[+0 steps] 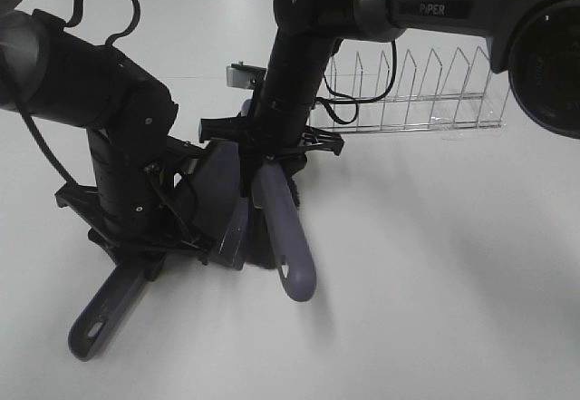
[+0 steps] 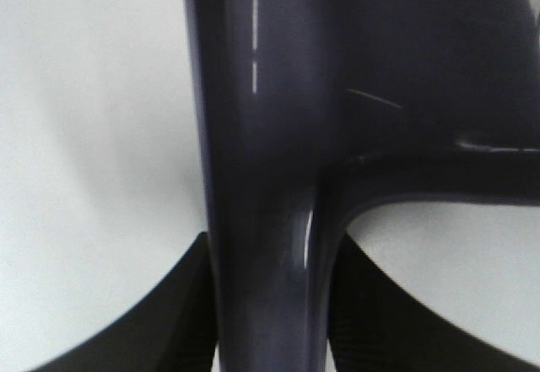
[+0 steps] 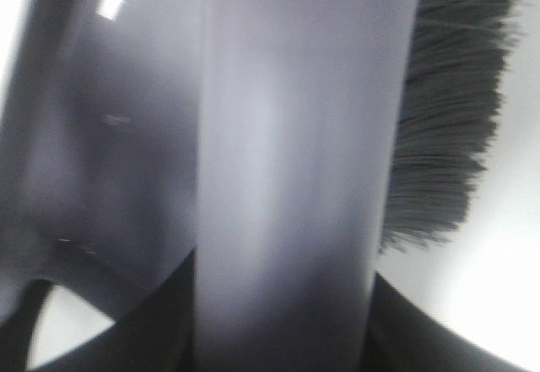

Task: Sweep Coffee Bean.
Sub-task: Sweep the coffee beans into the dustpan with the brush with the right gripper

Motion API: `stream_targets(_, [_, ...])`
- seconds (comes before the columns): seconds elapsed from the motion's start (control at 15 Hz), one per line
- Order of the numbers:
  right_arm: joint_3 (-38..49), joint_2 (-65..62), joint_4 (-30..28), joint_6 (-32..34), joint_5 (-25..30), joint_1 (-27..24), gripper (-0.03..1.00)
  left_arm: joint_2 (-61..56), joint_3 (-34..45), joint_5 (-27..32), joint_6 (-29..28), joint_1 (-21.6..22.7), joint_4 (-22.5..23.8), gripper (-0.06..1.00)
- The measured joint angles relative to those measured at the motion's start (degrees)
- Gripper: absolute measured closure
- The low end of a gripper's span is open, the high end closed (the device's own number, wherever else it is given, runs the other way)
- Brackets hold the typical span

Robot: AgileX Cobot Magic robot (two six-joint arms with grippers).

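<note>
My left gripper is shut on the handle of the purple-grey dustpan, which rests on the white table with its handle end pointing toward the front left. The left wrist view shows the dustpan handle clamped between the black fingers. My right gripper is shut on the brush, whose purple handle slants toward the front beside the pan. In the right wrist view the brush handle fills the middle, with black bristles beside it. No coffee bean shows; the arms and pan hide that spot.
A white wire rack with upright prongs stands behind the right arm. White table stretches to the right and front.
</note>
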Motion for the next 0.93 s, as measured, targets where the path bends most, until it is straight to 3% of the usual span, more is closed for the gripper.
stream_targets(0.27, [-2.3,0.1,11.2,-4.8,1.5,-3.4,0.67,0.0,0.0,-0.2,0.3,0.0,0.1,0.62])
stream_targets(0.47, [-2.5,0.0,16.2,-6.9,3.3,-6.1,0.67,0.0,0.0,-0.5,0.6,0.0,0.1,0.62])
stream_targets(0.73, [-2.5,-3.0,15.9,-9.7,4.3,-7.4,0.67,0.1,0.0,-0.6,0.6,0.0,-0.3,0.62])
stream_targets(0.93, [-2.5,-6.2,10.3,-9.9,4.3,-7.6,0.67,0.1,0.0,-0.6,0.6,0.0,-0.7,0.62])
